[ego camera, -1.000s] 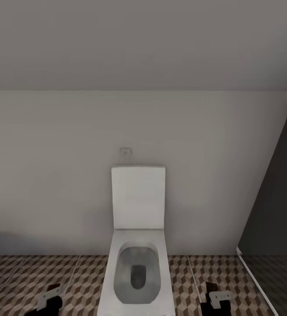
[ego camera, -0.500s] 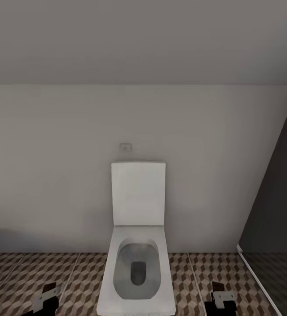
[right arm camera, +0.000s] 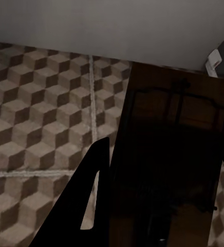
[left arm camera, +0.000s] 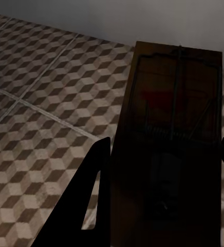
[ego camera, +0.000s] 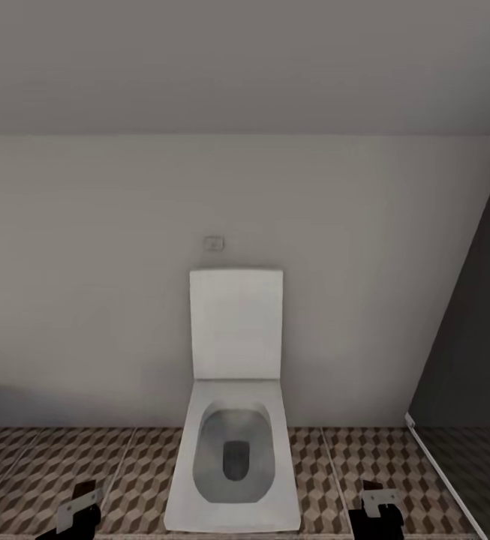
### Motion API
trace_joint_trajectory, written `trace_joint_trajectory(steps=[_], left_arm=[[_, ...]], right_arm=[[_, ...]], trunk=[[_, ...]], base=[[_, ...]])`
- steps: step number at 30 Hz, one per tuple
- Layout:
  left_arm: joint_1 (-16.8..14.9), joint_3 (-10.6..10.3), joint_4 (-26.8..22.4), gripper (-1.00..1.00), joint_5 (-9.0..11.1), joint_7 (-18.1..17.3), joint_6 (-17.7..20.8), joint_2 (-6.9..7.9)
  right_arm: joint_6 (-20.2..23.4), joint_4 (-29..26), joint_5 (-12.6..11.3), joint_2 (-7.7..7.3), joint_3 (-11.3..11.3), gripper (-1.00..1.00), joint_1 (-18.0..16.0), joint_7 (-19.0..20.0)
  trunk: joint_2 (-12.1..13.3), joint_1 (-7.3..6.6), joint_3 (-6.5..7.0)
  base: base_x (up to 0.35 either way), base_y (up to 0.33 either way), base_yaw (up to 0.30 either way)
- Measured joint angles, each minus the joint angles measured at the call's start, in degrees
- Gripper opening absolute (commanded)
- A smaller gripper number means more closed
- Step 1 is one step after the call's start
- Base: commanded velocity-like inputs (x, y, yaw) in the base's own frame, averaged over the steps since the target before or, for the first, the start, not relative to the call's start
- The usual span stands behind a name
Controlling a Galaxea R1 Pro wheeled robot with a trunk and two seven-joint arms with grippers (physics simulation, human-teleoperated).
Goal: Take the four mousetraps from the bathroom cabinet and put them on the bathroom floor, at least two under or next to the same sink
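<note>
Each gripper holds a mousetrap. A dark-brown mousetrap (left arm camera: 173, 103) with a wire spring lies flat between the fingers of my left gripper (left arm camera: 163, 154), which is shut on it above the bathroom floor (left arm camera: 40, 103). My right gripper (right arm camera: 166, 149) is shut on another mousetrap (right arm camera: 179, 128) over the cube-patterned bathroom floor (right arm camera: 40, 103). In the head view the left gripper (ego camera: 76, 514) and right gripper (ego camera: 380, 510) sit low at the picture's bottom edge, either side of a toilet. The cabinet and the sink are out of view.
A white toilet (ego camera: 235, 420) with its lid up stands against the grey wall (ego camera: 87, 300), straight ahead between the two arms. A dark panel (ego camera: 470, 337) with a pale base strip closes the right side. Tiled floor (ego camera: 124, 465) lies on both sides of the toilet.
The whole head picture has shifted upward a little, so the camera has moved. Both grippers sit about as high in the picture as before and stay shut on their mousetraps.
</note>
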Motion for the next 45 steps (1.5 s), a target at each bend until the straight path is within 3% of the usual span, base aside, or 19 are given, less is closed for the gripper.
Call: trace_joint_trajectory(steps=[45], left_arm=[[0.0, 0.02, -0.41, -1.0, -0.01, 0.58, -0.07, -0.12]], right_arm=[[-0.1, -0.26, 0.18, -0.01, 0.31, -1.0, 0.0, 0.0]], trunk=[[-18.05, 9.89, -8.08]], base=[[0.022, 0.0, 0.0]])
